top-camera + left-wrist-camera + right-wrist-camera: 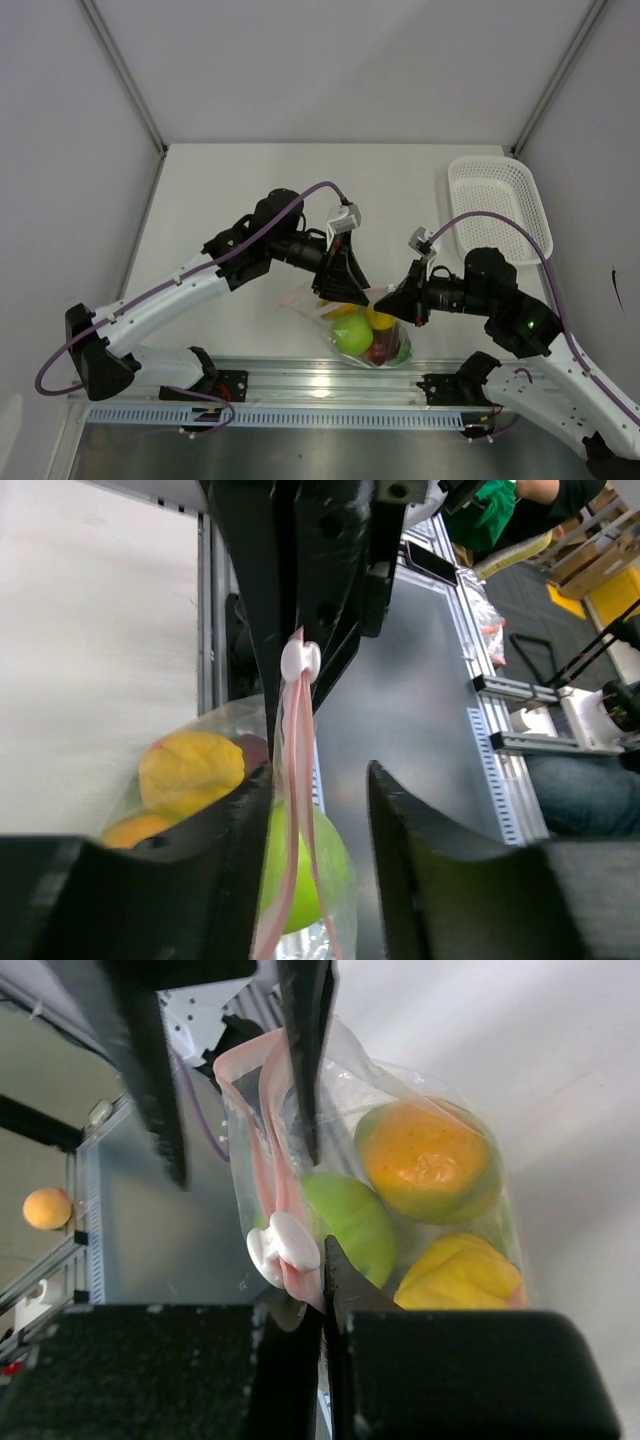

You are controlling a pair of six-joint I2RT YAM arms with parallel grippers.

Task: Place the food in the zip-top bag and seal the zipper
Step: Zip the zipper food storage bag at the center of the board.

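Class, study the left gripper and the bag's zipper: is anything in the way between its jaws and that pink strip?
Nothing visible does. The zipper runs through the gap between the open jaws of the left gripper. The right gripper pinches it beside the white slider.

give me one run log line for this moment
stage: sealing | food: inside zip-top bag | right gripper: shut on zipper at white slider | left gripper: open, straddling zipper
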